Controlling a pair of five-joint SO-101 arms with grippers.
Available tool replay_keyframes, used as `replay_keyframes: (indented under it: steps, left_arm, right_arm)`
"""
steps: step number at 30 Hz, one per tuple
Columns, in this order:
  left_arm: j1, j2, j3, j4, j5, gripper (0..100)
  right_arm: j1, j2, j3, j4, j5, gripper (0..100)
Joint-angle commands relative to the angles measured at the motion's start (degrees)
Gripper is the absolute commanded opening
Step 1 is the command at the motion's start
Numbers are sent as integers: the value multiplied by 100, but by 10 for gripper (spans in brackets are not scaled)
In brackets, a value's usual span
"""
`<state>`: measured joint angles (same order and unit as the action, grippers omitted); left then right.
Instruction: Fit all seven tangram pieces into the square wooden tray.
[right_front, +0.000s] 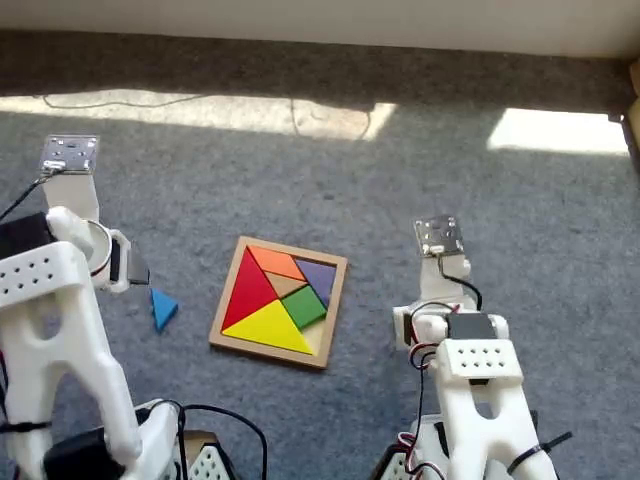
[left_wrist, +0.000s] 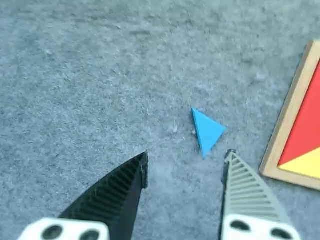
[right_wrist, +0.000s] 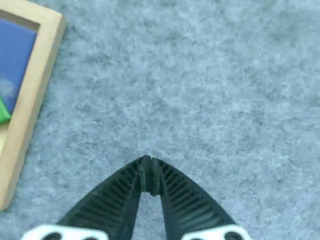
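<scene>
Left jaws are wide open and holding nothing, black finger (left_wrist: 120, 192) and grey finger (left_wrist: 248, 187) well apart above the grey worktop (left_wrist: 90, 75). The blue triangle (left_wrist: 206, 131) lies flat on the worktop just ahead of the tips, nearer the grey finger and touching neither. In the high view the blue triangle (right_front: 163, 308) sits alone, left of the tray (right_front: 225, 335) and near it with a clear gap, beside the left arm (right_front: 60, 300). The tray lies rotated a bit relative to the worktop edges, roughly between the two arms. Inside it: red triangle (right_front: 248, 290), yellow triangle (right_front: 265, 325), orange piece (right_front: 277, 263), purple piece (right_front: 318, 275), green piece (right_front: 303, 305) and a small brownish triangle (right_front: 287, 285) in the middle. There is a pale bare patch (right_front: 317, 340) at the tray corner nearest the right arm (right_front: 470, 360). Right jaws are fully closed, fingertips (right_wrist: 142, 175) pressed together and gripping nothing, hovering over bare worktop beside the tray's edge (right_wrist: 30, 95), not touching it. The purple piece (right_wrist: 15, 50) and a sliver of the green one (right_wrist: 3, 111) show inside that edge.
</scene>
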<state>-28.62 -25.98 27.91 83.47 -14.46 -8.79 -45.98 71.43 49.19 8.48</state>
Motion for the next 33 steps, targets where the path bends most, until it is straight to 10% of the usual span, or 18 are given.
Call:
replay_keyframes:
  steps: [1, 10, 21, 33]
  left_arm:
    - [119, 1358, -576, 141, -1037, 257]
    - [295, 3037, -787, 114, -1644, 260]
    - [1007, 3943, -778, -651, 273, 260]
    - [831, 4180, -840, -712, 387, 205]
  right_arm:
    - [154, -171, 75, -330, -149, 4]
    - [145, -171, 84, -470, -475, 4]
    - [136, -171, 207, -470, -440, 4]
    - [136, -171, 233, -470, -440, 4]
